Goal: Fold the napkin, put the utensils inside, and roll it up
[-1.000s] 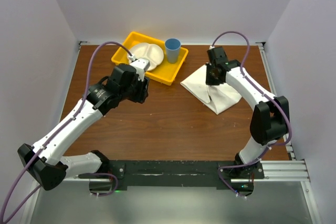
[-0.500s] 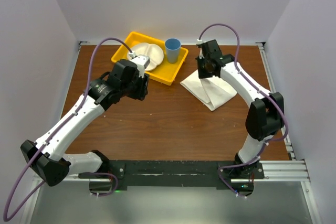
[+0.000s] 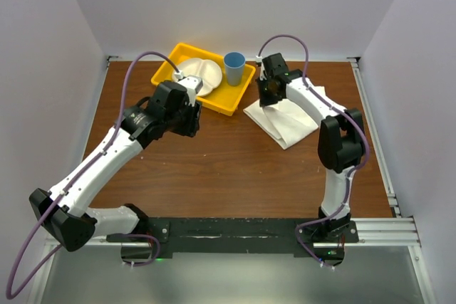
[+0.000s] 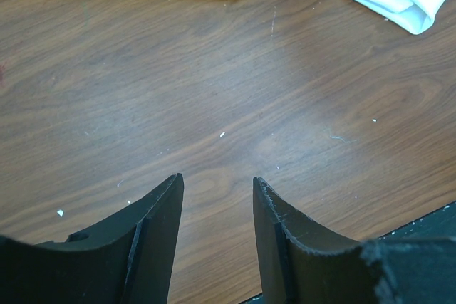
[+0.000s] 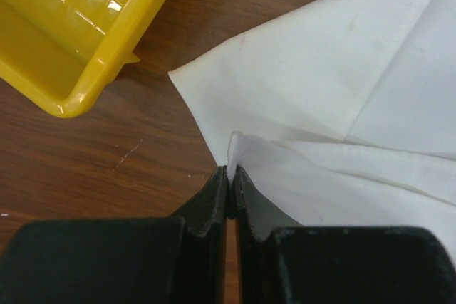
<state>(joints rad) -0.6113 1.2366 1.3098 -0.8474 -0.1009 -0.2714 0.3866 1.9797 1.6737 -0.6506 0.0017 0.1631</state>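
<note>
Wooden table (image 3: 235,169), right pincer (image 5: 230,176) pinching napkin (image 5: 320,83) corner, left pincer (image 4: 217,181) hovering parted

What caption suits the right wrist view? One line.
Right gripper pinching a corner of the napkin beside the yellow tray.

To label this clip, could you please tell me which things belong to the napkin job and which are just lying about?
Job in hand:
napkin
right pincer, pinching the napkin's edge

Lying about:
yellow tray
white divided plate
blue cup
</note>
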